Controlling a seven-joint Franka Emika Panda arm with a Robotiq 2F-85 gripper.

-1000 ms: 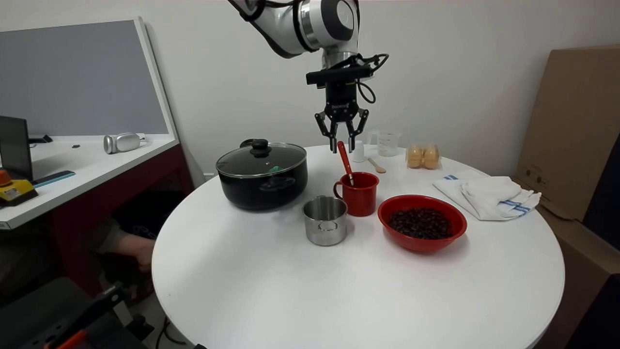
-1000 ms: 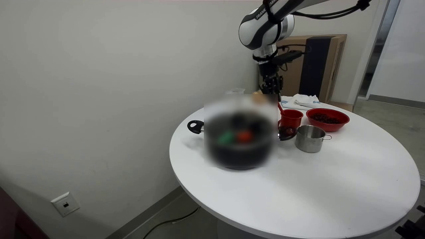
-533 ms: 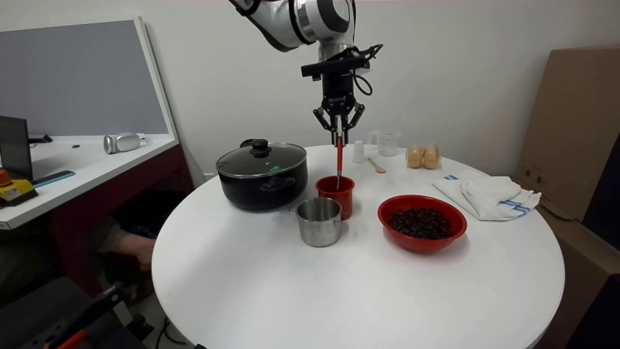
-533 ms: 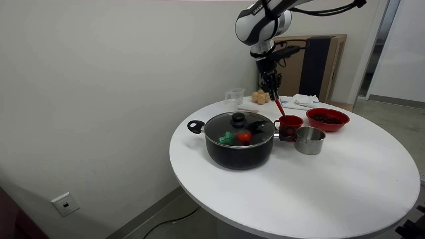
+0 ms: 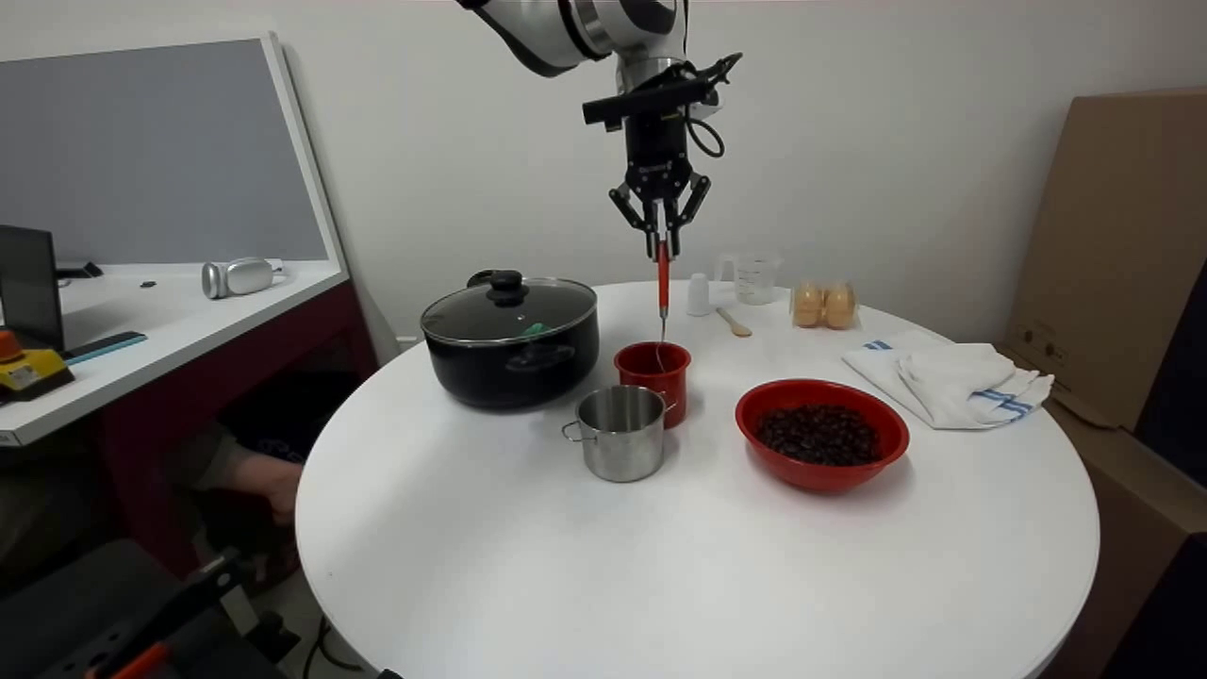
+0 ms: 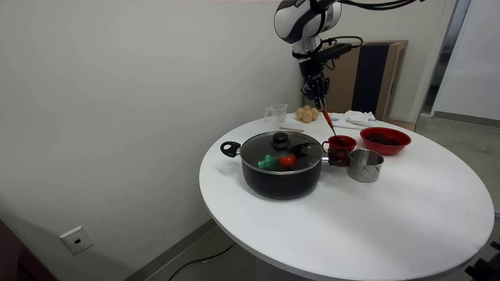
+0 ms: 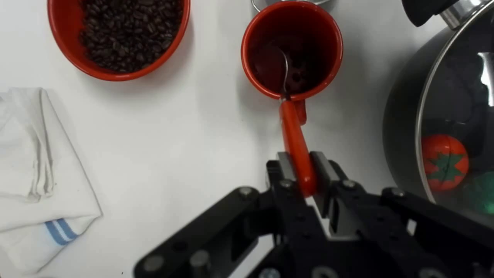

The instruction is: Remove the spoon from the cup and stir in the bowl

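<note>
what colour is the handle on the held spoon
The spoon's handle is orange-red, clearest in the wrist view.

Red-handled spoon [image 5: 663, 280], metal end down inside red cup [image 5: 673, 385], mid-frame in an exterior view; red bowl [image 5: 822, 477] right of centre.

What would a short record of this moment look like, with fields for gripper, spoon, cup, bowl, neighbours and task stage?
Gripper: closed on the handle of the red spoon, near its top
Spoon: handle above the red cup, lower end inside it
Cup: upright on the white table
Bowl: the red bowl, holding dark beans
Neighbours: steel cup close beside the red cup, contact unclear; black pot with its lid on
Task stage: spoon gripped, not yet clear of the cup; no stirring in the bowl
</note>
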